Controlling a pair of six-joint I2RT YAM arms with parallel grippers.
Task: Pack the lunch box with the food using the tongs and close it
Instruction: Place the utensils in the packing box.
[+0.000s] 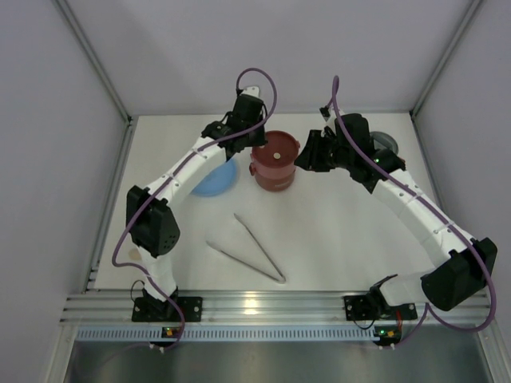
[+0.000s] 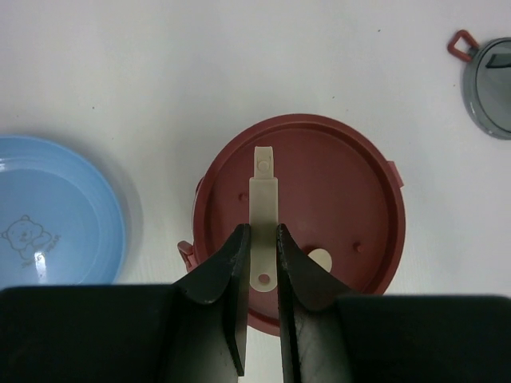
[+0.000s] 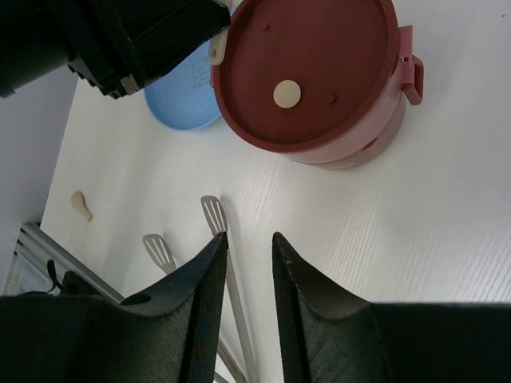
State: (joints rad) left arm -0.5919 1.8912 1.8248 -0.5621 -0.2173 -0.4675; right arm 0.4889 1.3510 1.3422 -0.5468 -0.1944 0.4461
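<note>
Dark-red lunch box (image 1: 274,159) at far centre of counter (image 1: 335,231), flat lid (image 2: 335,199) on. Left hand (image 2: 261,239) clenched on cream strap (image 2: 264,191) atop lid; right hand (image 3: 249,243) part-way apart, grasping nothing, just right of box. Prob. placing step: lower loose strap onto lid, no twist, let go. Count: 1 box, 1 tongs (image 1: 257,249) lying near-centre, 1 blue plate (image 1: 214,182) left of box, 1 grey cover (image 2: 489,84) far right, 1 small cream bit (image 3: 80,205) near-left, poss. food. No other food seen.
</note>
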